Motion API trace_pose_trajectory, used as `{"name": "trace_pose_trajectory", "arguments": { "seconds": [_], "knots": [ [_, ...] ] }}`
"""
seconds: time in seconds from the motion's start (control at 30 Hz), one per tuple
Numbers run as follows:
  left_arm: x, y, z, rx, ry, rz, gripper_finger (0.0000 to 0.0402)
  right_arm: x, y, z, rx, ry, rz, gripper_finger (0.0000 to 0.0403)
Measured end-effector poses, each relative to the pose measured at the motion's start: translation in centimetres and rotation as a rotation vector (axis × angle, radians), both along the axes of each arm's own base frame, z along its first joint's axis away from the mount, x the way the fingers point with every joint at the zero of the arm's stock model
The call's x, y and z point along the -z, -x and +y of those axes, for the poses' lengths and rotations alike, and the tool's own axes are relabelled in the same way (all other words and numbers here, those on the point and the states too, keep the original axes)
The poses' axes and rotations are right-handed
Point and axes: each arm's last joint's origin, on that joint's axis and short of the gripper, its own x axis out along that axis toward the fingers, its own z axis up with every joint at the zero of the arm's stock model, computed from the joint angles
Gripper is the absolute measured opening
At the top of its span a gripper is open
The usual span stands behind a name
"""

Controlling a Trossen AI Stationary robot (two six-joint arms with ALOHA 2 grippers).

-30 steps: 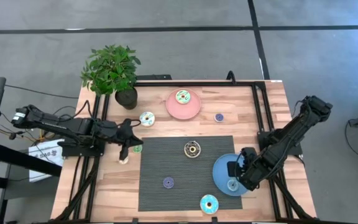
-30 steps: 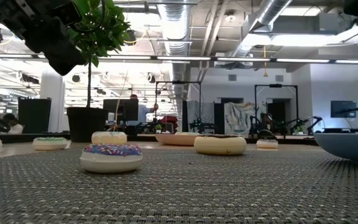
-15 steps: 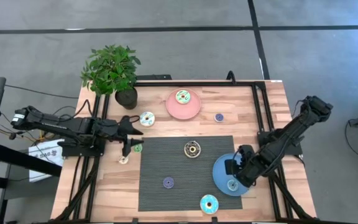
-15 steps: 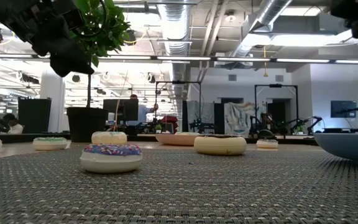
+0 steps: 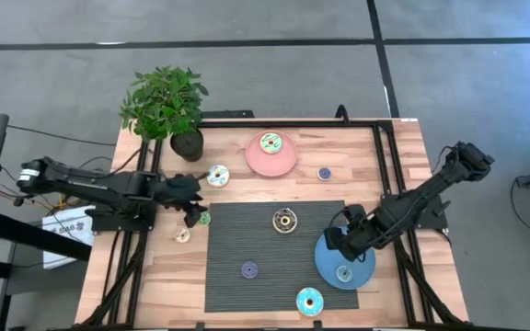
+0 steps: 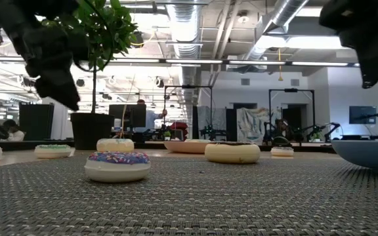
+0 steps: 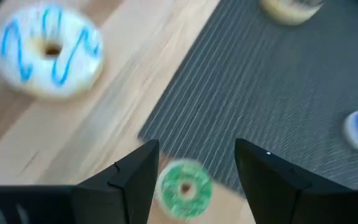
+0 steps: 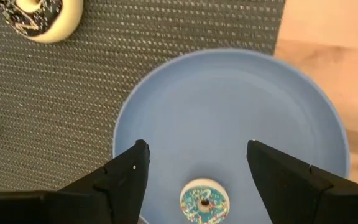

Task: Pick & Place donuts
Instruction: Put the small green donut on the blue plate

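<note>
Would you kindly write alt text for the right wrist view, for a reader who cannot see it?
The right hand, its two dark fingers open, hovers above a blue plate holding one small donut with cyan sprinkled icing. The plate rests partly on a grey woven mat and partly on the wooden table; a brown-iced donut lies on the mat.

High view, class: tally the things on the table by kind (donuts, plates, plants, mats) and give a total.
Donuts: 9
Plates: 2, the pink plate and the blue plate
Potted plant: 1
Mat: 1
Total: 13
</note>
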Motion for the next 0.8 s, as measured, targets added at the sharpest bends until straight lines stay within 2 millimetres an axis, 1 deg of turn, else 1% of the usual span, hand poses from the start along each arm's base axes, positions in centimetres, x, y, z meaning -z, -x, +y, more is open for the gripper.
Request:
{"name": "trace_pose_trajectory", "arguments": {
  "seconds": [0.13, 0.23, 0.33, 0.4, 0.63, 0.8],
  "knots": [
    [0.5, -1.5, 0.1, 0.015, 0.038, 0.152, 0.0204, 0.0, -0.5, -0.7, -0.004, 0.007, -0.002, 0.026],
    [0.9, -2.6, -0.2, 0.088, 0.083, 0.233, 0.0204, 0.0, -0.7, -1.0, -0.012, 0.009, -0.008, 0.026],
    [1.2, -3.7, -0.5, 0.173, 0.143, 0.27, 0.0204, -0.1, -1.0, -1.1, -0.03, 0.008, -0.022, 0.026],
    [1.5, -4.3, -0.5, 0.197, 0.152, 0.291, 0.0206, -0.1, -1.1, -1.2, -0.04, 0.007, -0.028, 0.026],
    [2.7, -5.1, -0.1, 0.187, 0.144, 0.363, 0.0238, -0.1, -1.1, -1.1, -0.049, 0.007, -0.031, 0.026],
    [2.7, -5.3, 0.5, 0.165, 0.138, 0.344, 0.0269, -0.1, -1.1, -1.1, -0.053, 0.007, -0.03, 0.026]
  ]
}}
